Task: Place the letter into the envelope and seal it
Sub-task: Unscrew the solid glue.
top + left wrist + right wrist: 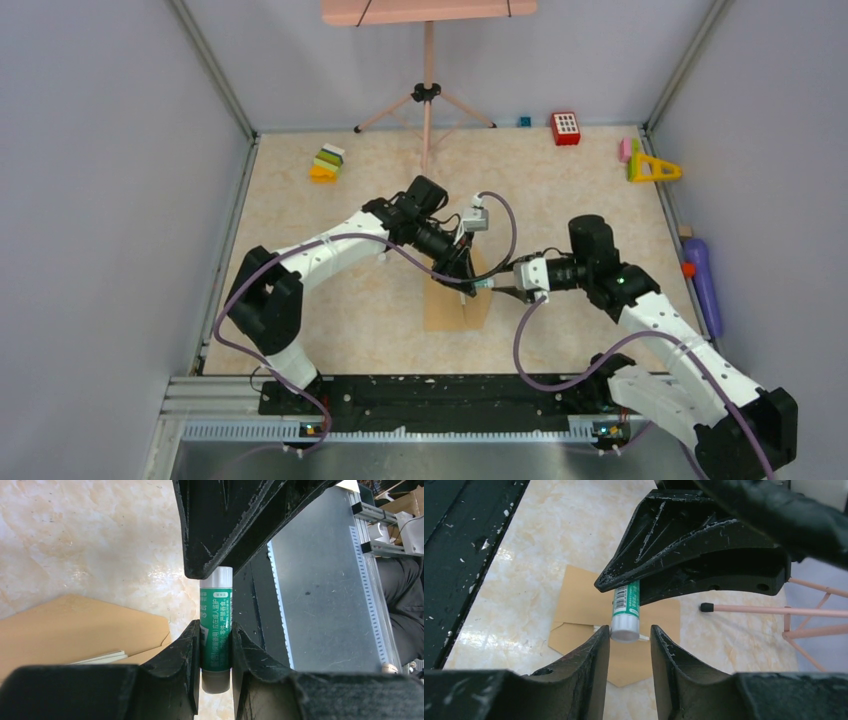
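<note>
The brown envelope [445, 312] lies flat on the table under both grippers, its flap [636, 661] open. A pale edge of the letter [102, 656] peeks from the envelope's mouth [584, 600]; the rest is hidden inside. My left gripper [215, 645] is shut on a green glue stick [216, 600] and holds it over the envelope [65, 625]. The stick's silver cap end [625, 627] sits right at the tips of my right gripper [630, 632]. Those jaws stand a little wider than the cap, with a gap on the right side. In the top view the grippers [468, 283] [500, 290] meet tip to tip.
A pink tripod [427, 95] stands at the back, one foot [707, 607] close to the envelope. Stacked coloured blocks [327, 162], a red block [565, 128], a yellow triangle [655, 168] and a purple bottle [703, 285] lie at the table's edges. The black base rail [430, 395] runs along the near edge.
</note>
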Robot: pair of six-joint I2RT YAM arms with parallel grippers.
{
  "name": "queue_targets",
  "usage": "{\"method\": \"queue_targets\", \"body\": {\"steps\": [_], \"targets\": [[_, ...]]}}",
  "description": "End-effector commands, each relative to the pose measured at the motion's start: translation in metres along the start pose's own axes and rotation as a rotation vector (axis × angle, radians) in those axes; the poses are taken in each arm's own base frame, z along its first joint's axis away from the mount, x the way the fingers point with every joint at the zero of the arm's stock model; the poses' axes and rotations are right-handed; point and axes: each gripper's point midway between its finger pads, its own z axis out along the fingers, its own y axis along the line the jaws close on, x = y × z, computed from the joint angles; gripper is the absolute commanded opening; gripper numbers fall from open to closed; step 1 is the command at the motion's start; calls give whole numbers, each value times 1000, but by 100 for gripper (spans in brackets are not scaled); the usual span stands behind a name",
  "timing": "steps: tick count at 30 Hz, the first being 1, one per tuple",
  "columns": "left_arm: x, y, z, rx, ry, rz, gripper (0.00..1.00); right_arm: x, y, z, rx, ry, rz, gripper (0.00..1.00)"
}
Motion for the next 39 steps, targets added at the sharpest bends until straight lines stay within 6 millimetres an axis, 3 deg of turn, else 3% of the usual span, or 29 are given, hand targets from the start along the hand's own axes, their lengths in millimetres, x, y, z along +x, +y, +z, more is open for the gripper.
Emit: {"method": "queue_targets", "body": {"steps": [1,6,9,16,21,26,35,39], "targets": [[-13,-6,-2,21,-16,58,0,-19,8,1,-54,-67,-36,33],[-15,-5,-2,17,-18,64,0,-17,14,2,-75,-71,-28,30],[-16,-6,-3,14,-20,68,0,-15,13,3,-66,-69,-15,23],[-22,-8,-6,-3,-31,91,0,-14,6,8,-47,-85,64,20],[-30,3,-16,-123,-23,155,0,-21,-4,12,-37,-106,243,12],[-34,11,-28,-251,-29,214,0,-31,-13,11,-62,-145,503,12],[-42,19,-44,-378,-31,280,0,-35,-43,-1,-25,-223,937,14],[-43,23,-48,-417,-25,287,0,-31,-49,1,-8,-216,1090,21]]}}
